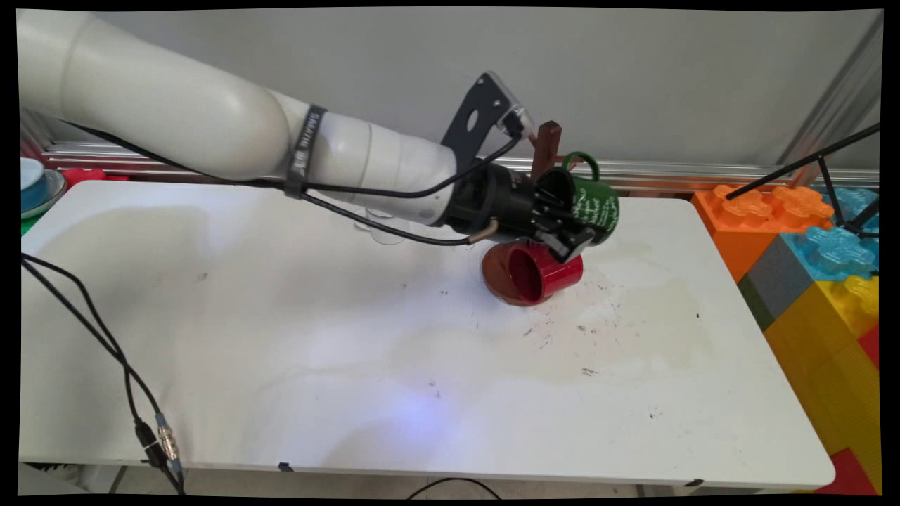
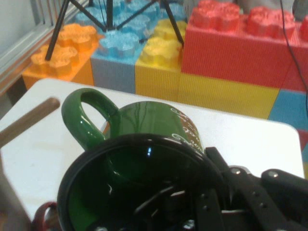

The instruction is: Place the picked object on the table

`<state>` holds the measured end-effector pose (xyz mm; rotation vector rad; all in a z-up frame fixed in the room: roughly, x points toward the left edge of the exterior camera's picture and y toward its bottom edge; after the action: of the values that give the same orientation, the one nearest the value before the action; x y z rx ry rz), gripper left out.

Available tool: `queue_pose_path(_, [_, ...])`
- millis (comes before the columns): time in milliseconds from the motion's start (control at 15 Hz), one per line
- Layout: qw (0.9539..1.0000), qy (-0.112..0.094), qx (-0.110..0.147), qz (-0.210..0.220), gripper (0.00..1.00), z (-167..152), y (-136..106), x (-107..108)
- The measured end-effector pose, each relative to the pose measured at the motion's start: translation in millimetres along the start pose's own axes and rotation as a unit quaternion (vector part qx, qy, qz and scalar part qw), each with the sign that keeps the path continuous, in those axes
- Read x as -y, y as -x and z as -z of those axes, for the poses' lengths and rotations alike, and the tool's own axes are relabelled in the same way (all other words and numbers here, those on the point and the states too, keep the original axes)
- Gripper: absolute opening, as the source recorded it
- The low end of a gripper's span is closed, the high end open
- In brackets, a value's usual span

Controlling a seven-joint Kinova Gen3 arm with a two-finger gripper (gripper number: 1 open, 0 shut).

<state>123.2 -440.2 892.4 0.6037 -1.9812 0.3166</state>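
Main view shows me the tool (image 1: 571, 235) lifted above the far right part of the surface (image 1: 281, 337), and it is clamped on the green mug (image 1: 596, 204). One finger goes inside the mouth and the other presses on the outer wall, so the hold is on the rim. The mug hangs tilted on its side, mouth toward the arm and handle pointing up and away. In the hand view the dark glossy inside of the green mug (image 2: 144, 159) fills the lower half, with its handle up on the left.

Just below the tool a red mug (image 1: 541, 273) hangs tilted from a mug stand, above its round brown base (image 1: 496, 277); I cannot tell if the green one touches it. Behind the tool stands a brown wooden post (image 1: 547, 147), part of that stand.

I judge the green mug as glazed ceramic: stiff, rather heavy for a grip on one wall, slippery and breakable if it falls. The rim hold can let it swing; the handle offers a second place to hold. Beyond the surface edge are big toy bricks (image 2: 231, 57).
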Motion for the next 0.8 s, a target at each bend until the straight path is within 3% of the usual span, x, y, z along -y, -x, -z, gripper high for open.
queue_pose_path(333, [0.9976,-0.002,0.058,-0.038,0.0,33,-6,8])
queue_pose_path(467, [0.9943,0.002,0.087,-0.061,0.0,48,-8,12])
queue_pose_path(667, [0.9844,-0.002,0.142,-0.104,0.0,69,-4,26])
queue_pose_path(800, [0.9744,-0.008,0.182,-0.131,0.0,82,2,39])
